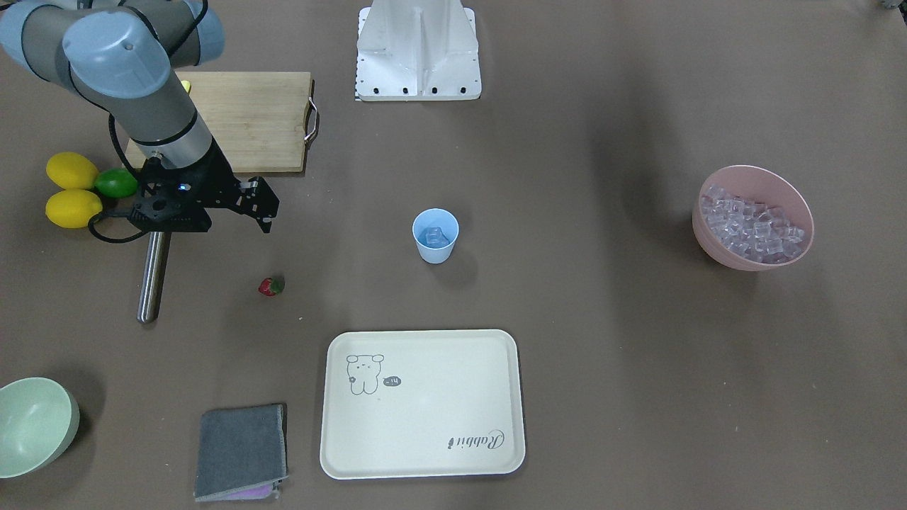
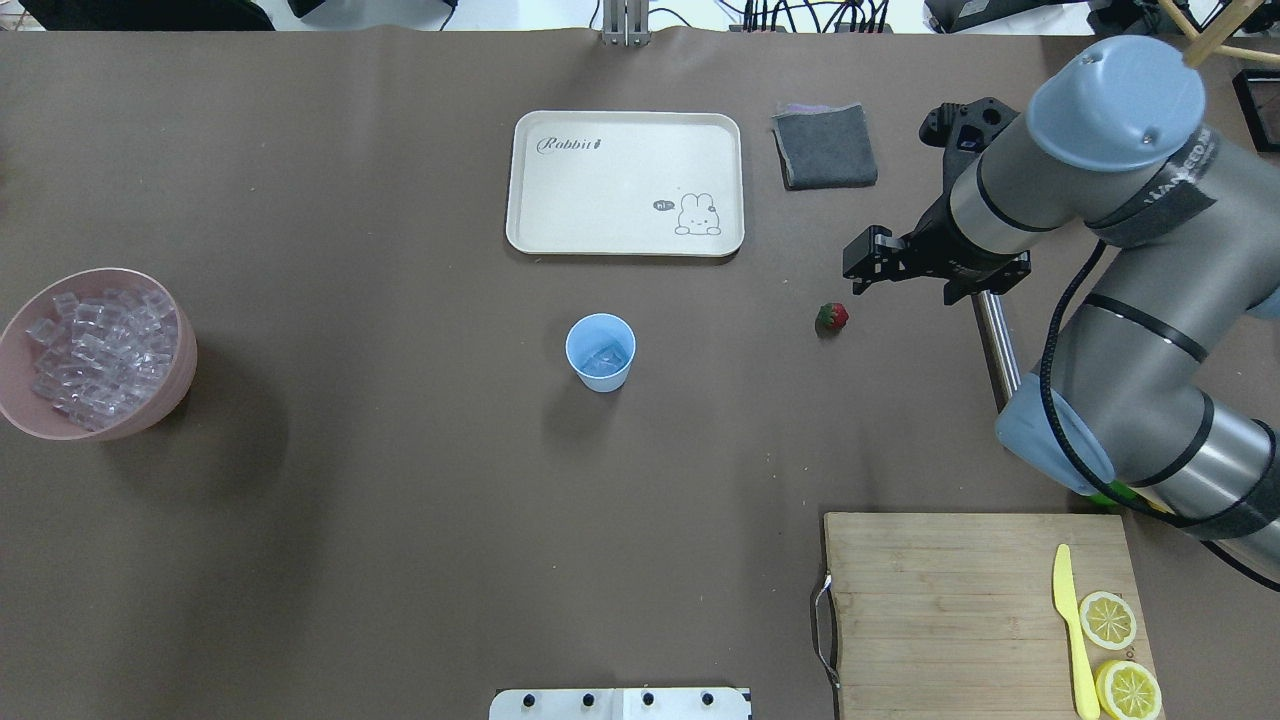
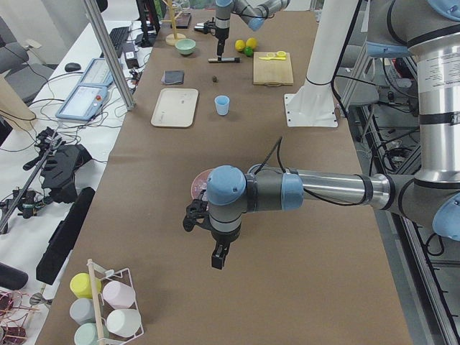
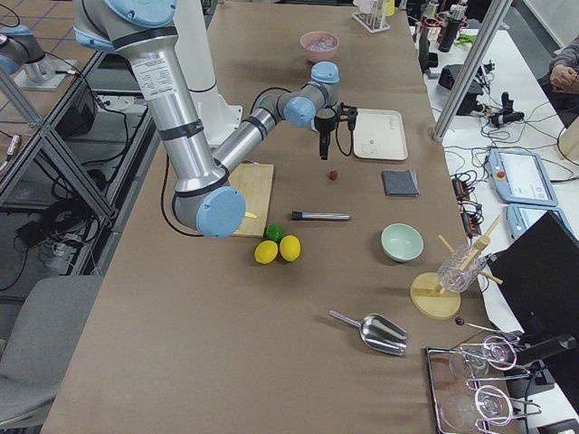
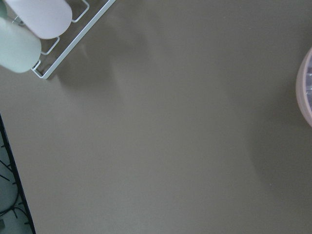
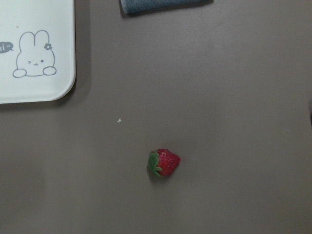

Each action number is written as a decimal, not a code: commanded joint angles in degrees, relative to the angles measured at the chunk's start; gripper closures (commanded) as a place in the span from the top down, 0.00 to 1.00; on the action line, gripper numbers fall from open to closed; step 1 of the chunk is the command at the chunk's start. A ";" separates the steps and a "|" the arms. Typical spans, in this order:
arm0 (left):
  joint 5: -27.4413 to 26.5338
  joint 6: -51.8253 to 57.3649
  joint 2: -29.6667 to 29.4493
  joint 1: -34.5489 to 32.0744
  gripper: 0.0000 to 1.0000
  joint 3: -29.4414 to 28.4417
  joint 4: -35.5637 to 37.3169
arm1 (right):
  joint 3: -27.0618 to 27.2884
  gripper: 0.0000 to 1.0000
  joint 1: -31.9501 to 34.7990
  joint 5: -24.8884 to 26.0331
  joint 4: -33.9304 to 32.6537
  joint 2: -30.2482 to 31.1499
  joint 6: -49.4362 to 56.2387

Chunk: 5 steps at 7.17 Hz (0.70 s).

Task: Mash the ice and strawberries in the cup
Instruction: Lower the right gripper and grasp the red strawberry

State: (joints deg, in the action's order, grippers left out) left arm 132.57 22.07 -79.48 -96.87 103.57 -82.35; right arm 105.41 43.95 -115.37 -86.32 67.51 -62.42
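Closest to the right wrist camera, the strawberry (image 6: 164, 163) is being shown on its side on the bare desk (image 6: 234, 97), a little below the middle of that view. Its long axis is running across the frame, green cap to the view's left and red tip to the right. It is lying well apart from the cup (image 2: 600, 352), which is standing upright mid-desk with ice (image 2: 603, 357) already inside. More ice is being held in the pink bowl (image 2: 176, 388) at the desk's left end.

The right arm (image 2: 1010, 215) is being held above the desk with its jaws pointing down. In the overhead view the berry is lying just toward the robot, and slightly toward the cup, from them. The right jaws are released. The left arm (image 3: 287, 192) is being held out beyond the pink bowl, and whether the left jaws are released or clenched cannot be told.

The right arm is judged much the nearer. A short descent is probably being called for, with the jaws being set across the berry's short axis.
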 commanded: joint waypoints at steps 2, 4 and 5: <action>2.25 0.34 1.52 -0.16 0.99 -1.79 -2.10 | -10.02 1.00 -1.49 2.07 8.61 -1.23 -0.07; 2.17 0.34 1.44 -0.16 0.99 -1.79 -2.29 | -14.96 0.96 -1.93 2.25 14.25 -1.68 -0.42; 2.17 0.34 1.44 -0.08 0.99 -1.79 -2.29 | -15.50 0.95 -2.20 2.52 14.25 -1.94 -0.77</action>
State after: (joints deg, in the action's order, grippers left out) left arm 134.74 22.39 -78.06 -97.02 101.71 -84.56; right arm 91.53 42.05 -113.14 -73.01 65.96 -62.89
